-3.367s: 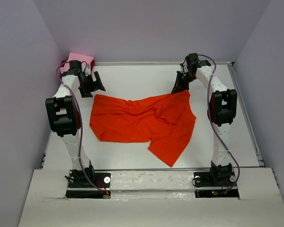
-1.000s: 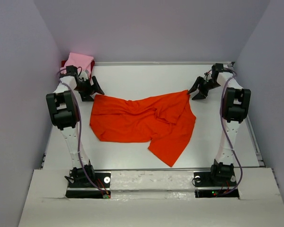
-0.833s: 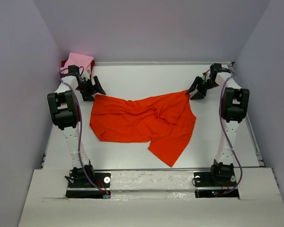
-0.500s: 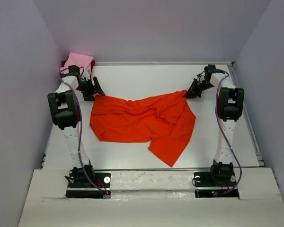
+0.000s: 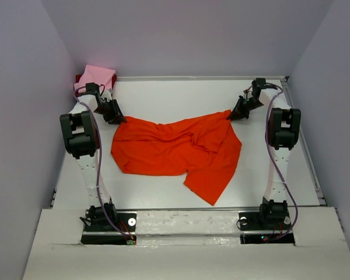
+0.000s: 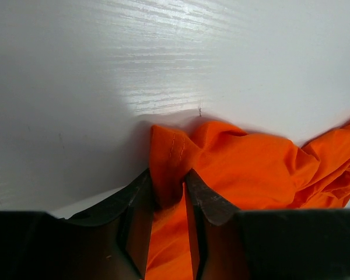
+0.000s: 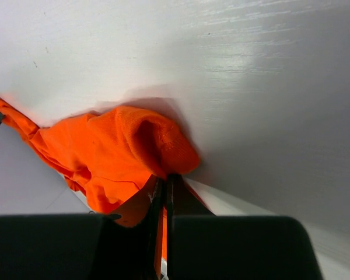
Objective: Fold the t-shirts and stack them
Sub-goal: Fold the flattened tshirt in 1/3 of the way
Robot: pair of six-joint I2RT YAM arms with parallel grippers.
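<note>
Presently, the left gripper is being held narrowed, its two fingers pressing from both sides on a hemmed corner of the orange-red t-shirt, so that the garment's far left corner is being pinched. The right gripper is being held clenched to a thin slit, and a bunched fold at the same shirt's far right corner is being clamped inside it. Two arms with two grippers are being shown, and three t-shirts. The orange-red one is lying spread and rumpled across the middle of the white table, being gripped at both far corners. The light pink t-shirt is lying folded small at the far left corner, being carried on the dark red t-shirt, of which only an edge is being shown. The table is being enclosed on three sides by plain pale grey walls.
</note>
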